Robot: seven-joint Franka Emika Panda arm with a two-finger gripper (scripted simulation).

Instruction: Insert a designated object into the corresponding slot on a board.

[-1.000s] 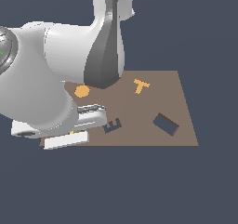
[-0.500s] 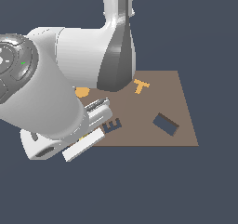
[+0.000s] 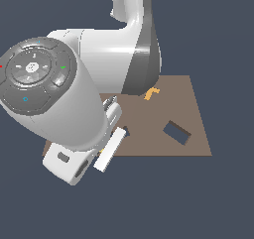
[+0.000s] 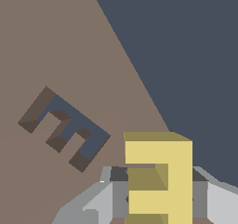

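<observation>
The grey two-fingered pincer [image 4: 158,190] is clenched on the small flat yellow E-shaped block [image 4: 160,172]; the wrist view shows its fingers [image 4: 118,190] pressed against the block's two flanks, so the block stands up between them with its face to the camera. Held this way, the piece appears lifted clear of the flat brown square board [image 4: 56,42] and can be carried and turned freely. It hangs near one edge of the board, just beside the dark navy E-shaped recess [image 4: 65,128] but not over it. The recess lies at a slant to the block, so my judgement is that the block must be rotated as well as shifted before it can drop in.

The E-shaped recess holds nothing; its floor and walls are bare. In the exterior view the arm's bulk hides the pincer's tips and most of that recess. Farther out, toward the right edge of the board, the larger dark rectangular recess [image 3: 177,132] is likewise unfilled, and a small orange piece [image 3: 151,92] sits in its slot in the board near the far edge, partly hidden by the arm.
</observation>
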